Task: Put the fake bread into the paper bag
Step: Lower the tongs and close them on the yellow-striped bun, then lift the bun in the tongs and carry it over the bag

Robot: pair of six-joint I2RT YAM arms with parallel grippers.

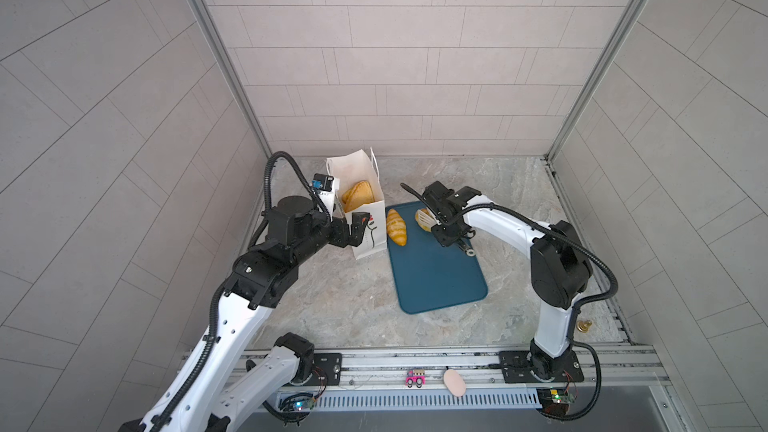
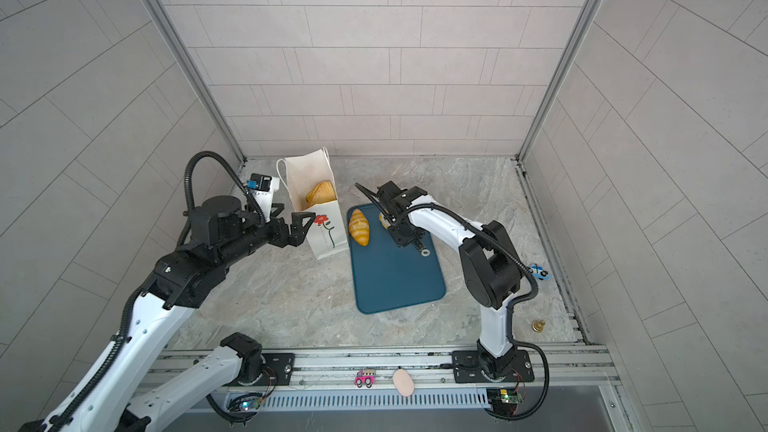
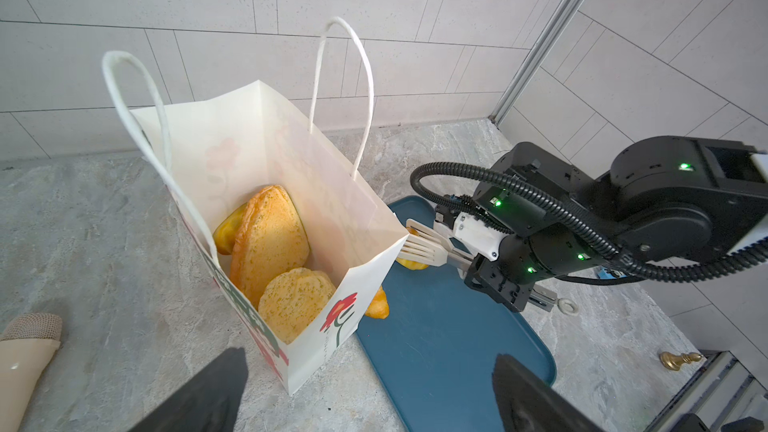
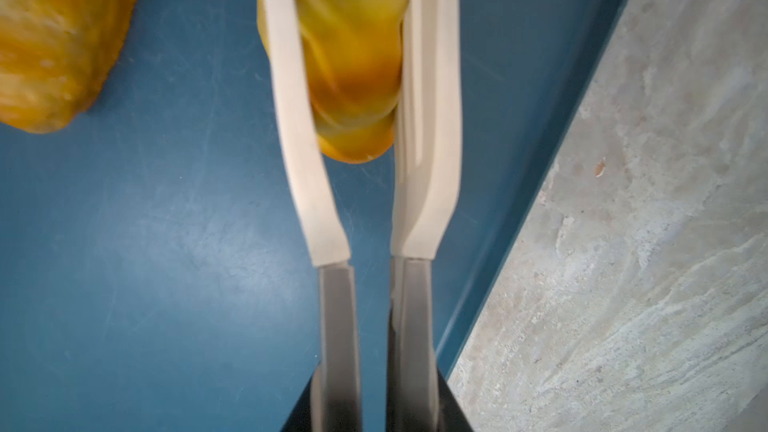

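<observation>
The right gripper (image 4: 376,409) has its black fingers (image 4: 446,415) pressed narrow around the metal arms of a pair of tongs (image 4: 428,139). The beige blades of the tongs clamp a twisted pastry (image 4: 353,56) from 2 sides. The pastry lies out beyond the fingers, between the blade ends and touching both. Its long axis runs in line with the blades, and its rounded end points back toward the gripper. It is over the far part of the blue tray (image 1: 436,280); I cannot tell whether it is clear of the tray surface.

A striped croissant (image 1: 396,227) lies flat on the tray's left side, just beside the pastry and apart from the tongs. Its long axis runs from the far edge toward the near edge, roughly parallel to the tray's left rim.

The paper bag (image 1: 370,238) stands upright and open on the table (image 1: 332,297), just left of the tray. Inside it, 3 pieces show: a large wedge-shaped loaf (image 3: 270,243), a rounder piece (image 3: 295,301) leaning in front of it, and a yellow piece (image 3: 226,230) behind.

The left gripper (image 3: 370,359) is at the bag's near corner. Its fingers (image 3: 216,388) are spread wide, holding nothing.
</observation>
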